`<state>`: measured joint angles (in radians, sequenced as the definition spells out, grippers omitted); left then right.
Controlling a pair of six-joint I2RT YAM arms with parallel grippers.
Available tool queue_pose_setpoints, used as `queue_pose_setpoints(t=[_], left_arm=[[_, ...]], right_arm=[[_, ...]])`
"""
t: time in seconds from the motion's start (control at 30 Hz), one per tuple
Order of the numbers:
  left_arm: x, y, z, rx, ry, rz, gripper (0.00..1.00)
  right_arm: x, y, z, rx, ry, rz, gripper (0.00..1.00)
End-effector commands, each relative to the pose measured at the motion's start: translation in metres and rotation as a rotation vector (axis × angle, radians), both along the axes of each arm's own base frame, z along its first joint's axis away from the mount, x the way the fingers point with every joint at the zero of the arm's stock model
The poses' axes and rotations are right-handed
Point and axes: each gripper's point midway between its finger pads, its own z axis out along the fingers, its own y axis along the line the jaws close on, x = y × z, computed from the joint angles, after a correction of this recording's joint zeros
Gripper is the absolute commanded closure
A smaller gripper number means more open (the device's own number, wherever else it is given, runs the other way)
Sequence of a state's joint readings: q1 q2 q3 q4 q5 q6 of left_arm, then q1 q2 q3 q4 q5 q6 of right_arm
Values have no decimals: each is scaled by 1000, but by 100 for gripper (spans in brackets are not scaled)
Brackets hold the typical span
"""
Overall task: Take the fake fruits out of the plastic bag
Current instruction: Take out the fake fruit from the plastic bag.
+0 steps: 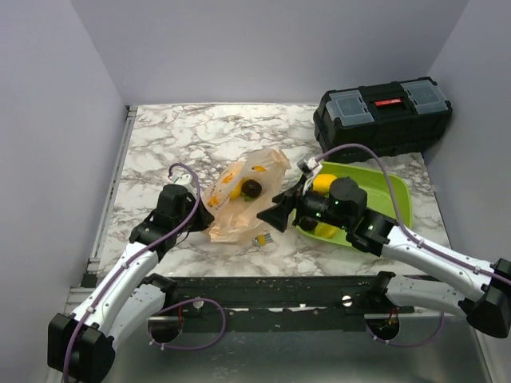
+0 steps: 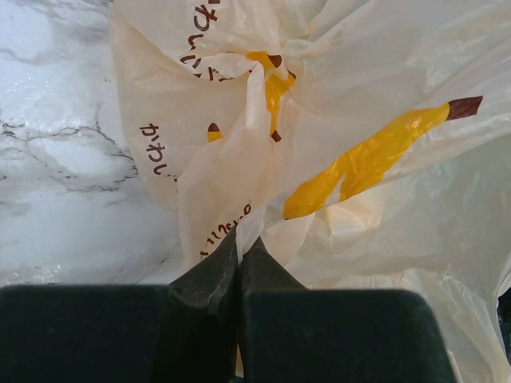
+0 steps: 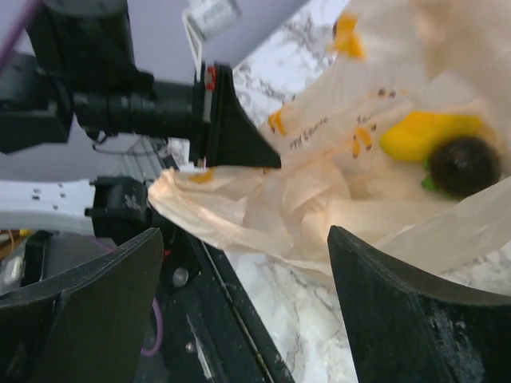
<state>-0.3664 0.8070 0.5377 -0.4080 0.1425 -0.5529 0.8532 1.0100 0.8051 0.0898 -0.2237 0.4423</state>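
Observation:
The plastic bag lies crumpled on the marble table between the two arms. A dark purple-black fruit and a yellow fruit show inside it. In the right wrist view the dark fruit and the yellow fruit lie inside the bag, with a sliver of green beside them. My left gripper is shut on the bag's near-left edge; in the left wrist view the gripper pinches the film of the bag. My right gripper is open and empty at the bag's near-right edge.
A lime-green tray sits to the right under my right arm, with yellow items in it. A black toolbox stands at the back right. A tiny yellow-and-grey clip lies just in front of the bag.

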Motion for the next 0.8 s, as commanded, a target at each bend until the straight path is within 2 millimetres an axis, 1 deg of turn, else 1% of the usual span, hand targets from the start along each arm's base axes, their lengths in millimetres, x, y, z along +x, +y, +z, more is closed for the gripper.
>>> queue_pose_setpoints(t=[0.0, 0.1, 0.13, 0.2, 0.27, 0.4, 0.5, 0.6, 0.63, 0.7, 0.77], left_arm=[[6, 4, 9, 21, -25, 13, 100], [5, 4, 9, 23, -25, 10, 100], [5, 4, 10, 23, -26, 10, 100], [5, 4, 10, 21, -24, 7, 100], [5, 2, 9, 14, -22, 4, 100], [3, -1, 9, -2, -11, -5, 100], [2, -3, 10, -11, -9, -13, 100], [1, -4, 11, -19, -8, -22, 100], [1, -5, 10, -21, -6, -24, 100], [-1, -6, 10, -24, 0, -29, 100], [-1, -5, 9, -21, 1, -29, 100]], right_arm=[[-6, 11, -37, -83, -9, -40, 17], [-19, 31, -60, -152, -24, -6, 18], [-17, 34, -67, -177, -32, -36, 18], [-9, 42, -78, -216, -37, -81, 22], [7, 49, -87, -245, -48, -144, 26], [39, 56, -90, -266, -101, -275, 34], [64, 54, -99, -328, -123, -403, 41], [80, 54, -102, -359, -143, -472, 42], [84, 54, -105, -371, -139, -491, 43], [85, 58, -99, -360, -137, -482, 45], [75, 67, -88, -317, -146, -402, 45]])
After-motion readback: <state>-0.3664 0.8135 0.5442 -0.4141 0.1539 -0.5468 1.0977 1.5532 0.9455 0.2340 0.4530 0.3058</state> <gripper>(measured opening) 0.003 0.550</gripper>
